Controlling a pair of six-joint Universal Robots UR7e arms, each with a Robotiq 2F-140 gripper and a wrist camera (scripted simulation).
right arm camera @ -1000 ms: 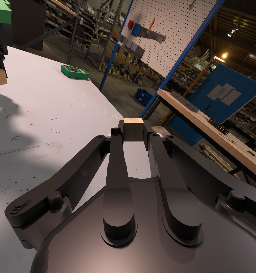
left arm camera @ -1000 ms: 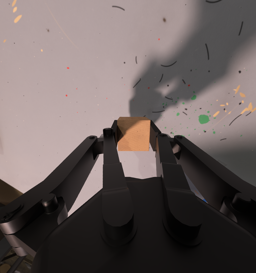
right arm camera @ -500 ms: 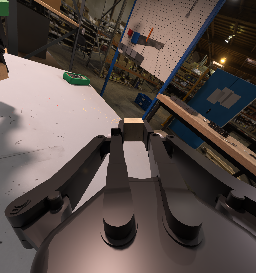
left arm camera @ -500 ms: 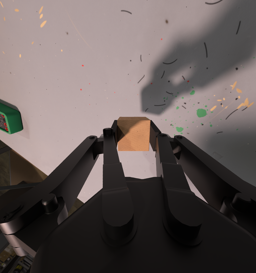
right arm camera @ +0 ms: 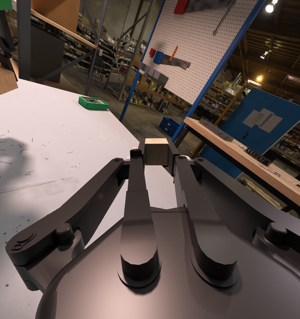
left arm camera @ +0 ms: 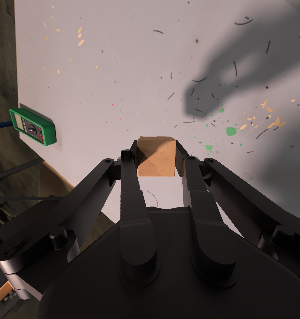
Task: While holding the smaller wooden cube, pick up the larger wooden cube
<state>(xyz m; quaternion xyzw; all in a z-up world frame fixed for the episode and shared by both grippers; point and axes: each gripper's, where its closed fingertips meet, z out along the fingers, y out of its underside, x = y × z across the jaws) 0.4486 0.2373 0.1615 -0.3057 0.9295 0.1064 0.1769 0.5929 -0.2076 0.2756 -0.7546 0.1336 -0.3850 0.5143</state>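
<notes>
Gripping both cubes clear of the table (left arm camera: 111, 86), we judge the pick-up step all but done. Nearest in the left wrist view, our left gripper (left arm camera: 156, 156) is clamped on the larger cube (left arm camera: 156, 157), one pad against each side face, the block square between them and well above the tabletop, where its shadow falls off to the right among paint flecks. In the right wrist view, our right gripper (right arm camera: 156, 151) is pressed tight on the smaller cube (right arm camera: 156, 151), held above the tabletop. Farther off in that same view, the larger cube (right arm camera: 4, 81) shows again at the upper left, hanging in the other gripper with open air beneath it. Beyond, a green meter (left arm camera: 33, 126) lies near the table's far corner, well apart from both blocks. What remains, as we read it, calls only for steady grips: no slackening on either side, and slow arm motion so neither block twists between the pads. A slip of the smaller cube would drop it onto the tabletop, so that grip matters too.
</notes>
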